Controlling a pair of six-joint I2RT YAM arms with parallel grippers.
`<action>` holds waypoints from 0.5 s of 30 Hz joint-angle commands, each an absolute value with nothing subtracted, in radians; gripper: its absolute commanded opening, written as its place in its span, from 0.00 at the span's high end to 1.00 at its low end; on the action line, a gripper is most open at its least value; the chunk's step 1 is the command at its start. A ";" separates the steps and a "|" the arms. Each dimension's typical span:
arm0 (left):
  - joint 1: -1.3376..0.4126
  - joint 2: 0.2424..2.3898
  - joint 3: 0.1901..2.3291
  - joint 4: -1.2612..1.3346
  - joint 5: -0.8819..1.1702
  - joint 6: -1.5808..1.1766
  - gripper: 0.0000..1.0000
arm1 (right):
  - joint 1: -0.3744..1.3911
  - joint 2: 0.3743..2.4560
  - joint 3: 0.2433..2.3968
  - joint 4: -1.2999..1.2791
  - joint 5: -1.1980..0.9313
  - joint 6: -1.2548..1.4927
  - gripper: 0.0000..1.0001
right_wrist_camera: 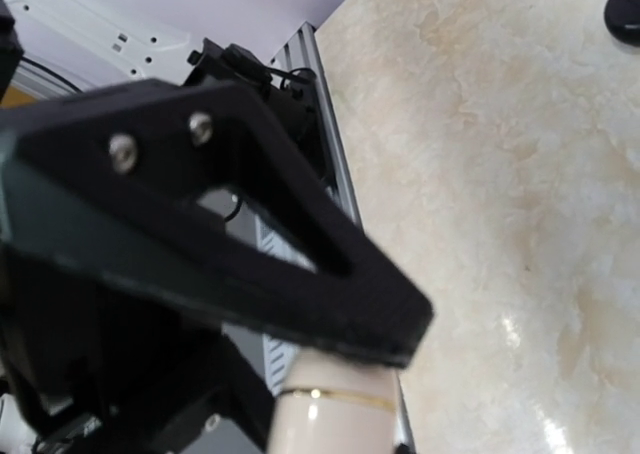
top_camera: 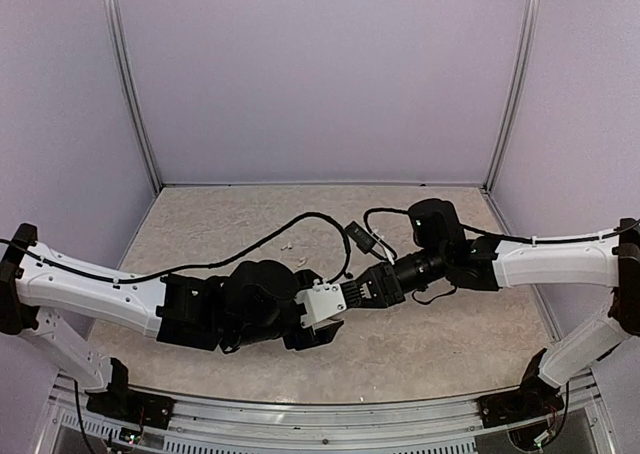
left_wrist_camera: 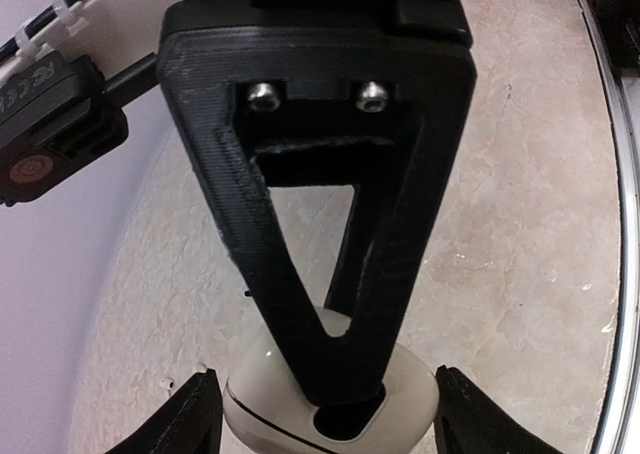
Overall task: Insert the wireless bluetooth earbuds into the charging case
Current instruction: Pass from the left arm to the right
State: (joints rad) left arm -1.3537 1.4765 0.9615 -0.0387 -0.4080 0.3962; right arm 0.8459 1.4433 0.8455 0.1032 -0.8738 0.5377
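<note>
A white oval charging case (left_wrist_camera: 260, 389) with a thin seam is held off the table in my right gripper. My left gripper (left_wrist_camera: 325, 419) has its fingers (left_wrist_camera: 195, 419) open at the case's two sides. My right gripper (right_wrist_camera: 340, 369) is shut on the same case (right_wrist_camera: 335, 424) from the side, and its black triangular finger (left_wrist_camera: 300, 174) fills the left wrist view. In the top view the two grippers meet at the table's middle, left (top_camera: 332, 306) and right (top_camera: 352, 294). Two tiny white earbuds (top_camera: 287, 244) lie on the table behind the left arm. No black earbuds show.
Black cables (top_camera: 300, 219) loop over the table behind the grippers, with a small black block (top_camera: 358, 238) among them. A dark rounded object (right_wrist_camera: 625, 9) lies at the top right corner of the right wrist view. The metal frame rail (right_wrist_camera: 330, 154) runs along the near table edge.
</note>
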 commanded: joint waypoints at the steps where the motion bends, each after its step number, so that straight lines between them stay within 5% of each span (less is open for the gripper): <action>1: -1.356 1.420 0.927 0.071 -0.437 0.340 0.24 | 0.851 1.396 0.875 0.114 -0.846 0.491 0.94; 7: -1.326 1.289 0.822 0.190 -0.328 0.246 0.15 | 0.799 1.257 0.843 0.197 -0.783 0.431 0.94; 15: -1.185 1.128 0.717 0.433 0.048 0.040 0.24 | 0.794 1.145 0.824 0.300 -0.811 0.295 0.93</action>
